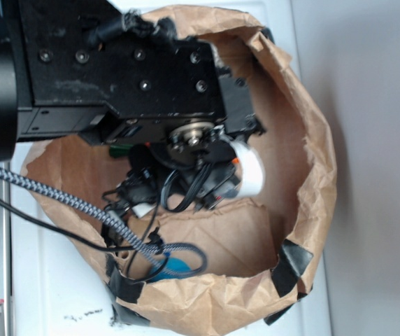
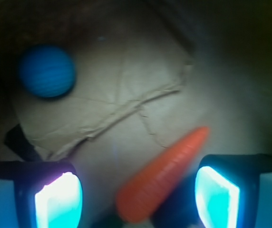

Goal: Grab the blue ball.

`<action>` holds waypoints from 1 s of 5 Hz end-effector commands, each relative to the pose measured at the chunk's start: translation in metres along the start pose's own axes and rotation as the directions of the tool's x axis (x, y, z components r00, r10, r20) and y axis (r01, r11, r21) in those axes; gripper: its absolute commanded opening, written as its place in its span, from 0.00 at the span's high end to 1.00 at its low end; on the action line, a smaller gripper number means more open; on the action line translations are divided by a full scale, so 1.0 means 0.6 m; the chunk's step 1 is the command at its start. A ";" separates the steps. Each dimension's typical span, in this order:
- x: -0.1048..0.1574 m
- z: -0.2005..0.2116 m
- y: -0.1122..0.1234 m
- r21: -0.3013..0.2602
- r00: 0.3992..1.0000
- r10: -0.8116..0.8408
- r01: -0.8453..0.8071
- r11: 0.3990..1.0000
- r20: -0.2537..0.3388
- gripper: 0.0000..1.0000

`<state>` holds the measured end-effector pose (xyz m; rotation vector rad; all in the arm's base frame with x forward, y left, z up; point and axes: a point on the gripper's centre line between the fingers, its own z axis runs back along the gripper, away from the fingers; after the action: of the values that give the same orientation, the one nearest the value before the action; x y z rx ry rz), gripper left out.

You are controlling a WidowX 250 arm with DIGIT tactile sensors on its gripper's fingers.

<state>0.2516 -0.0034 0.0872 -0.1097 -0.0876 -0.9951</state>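
Note:
The blue ball (image 2: 46, 71) lies on the brown paper floor of the bag, far up and to the left in the wrist view. From outside, only a sliver of the blue ball (image 1: 175, 268) shows by the bag's near wall, behind a cable loop. My gripper (image 2: 137, 184) is open, its two lit fingers (image 2: 59, 202) well apart, and it hovers low inside the bag, some way from the ball. An orange toy carrot (image 2: 167, 173) lies slantwise on the floor under the gap, untouched. In the exterior view the gripper (image 1: 193, 183) is mostly hidden by the arm.
The crumpled brown paper bag (image 1: 319, 140) walls in the whole work area, with black tape patches (image 1: 294, 262) on its rim. A braided cable (image 1: 81, 210) drapes over the near rim. A white object (image 1: 250, 168) sits by the gripper. A paper fold (image 2: 126, 107) crosses the floor.

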 end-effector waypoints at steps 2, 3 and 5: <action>0.031 0.043 -0.008 -0.060 0.962 -0.238 0.248 0.967 0.134 0.00; 0.031 0.043 -0.008 -0.060 0.962 -0.238 0.248 0.967 0.134 0.00; 0.033 0.020 0.032 0.031 0.953 -0.279 0.278 0.960 0.121 0.00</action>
<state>0.2686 -0.0098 0.0846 -0.2136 -0.1614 -1.2243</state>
